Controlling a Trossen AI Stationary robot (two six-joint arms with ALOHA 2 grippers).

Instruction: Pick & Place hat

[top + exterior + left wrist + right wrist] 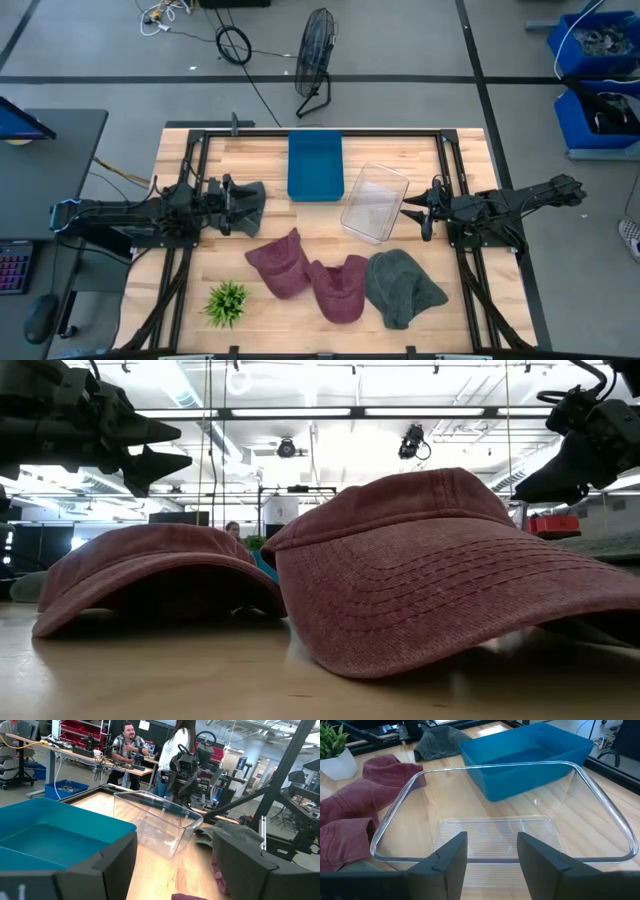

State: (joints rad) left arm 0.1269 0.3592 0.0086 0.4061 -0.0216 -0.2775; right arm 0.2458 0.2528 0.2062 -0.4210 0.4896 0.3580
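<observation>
Seen from above, the left hand (pixel 243 203) hangs over the left side of the wooden tabletop (pixel 400 320), its dark fingers spread apart with nothing between them, their tips just over a crumpled grey hat (pixel 253 200) that lies beside the blue bin (pixel 315 166). Near the front left corner stands a small green plant (pixel 226 302) in a white pot. Across the front of the tabletop three more hats sit in a row: a maroon hat (pixel 278 263), a second maroon hat (pixel 340 287) touching it, and a dark grey hat (pixel 402 287) lying against that one. In the low view the two maroon hats (pixel 150 575) (pixel 450 570) fill the foreground, brims resting on the wood. At the back centre the blue bin sits open side up, and just to its right a clear plastic bin (pixel 375 202) lies at an angle. The right hand (pixel 412 207) hovers at that clear bin's (pixel 505 840) right edge, its fingers (pixel 445 860) parted and holding nothing. Beyond the tabletop, the left wrist view shows two people (pixel 127 750) at a desk in the workshop. A floor fan (pixel 315 60) stands behind the tabletop.
</observation>
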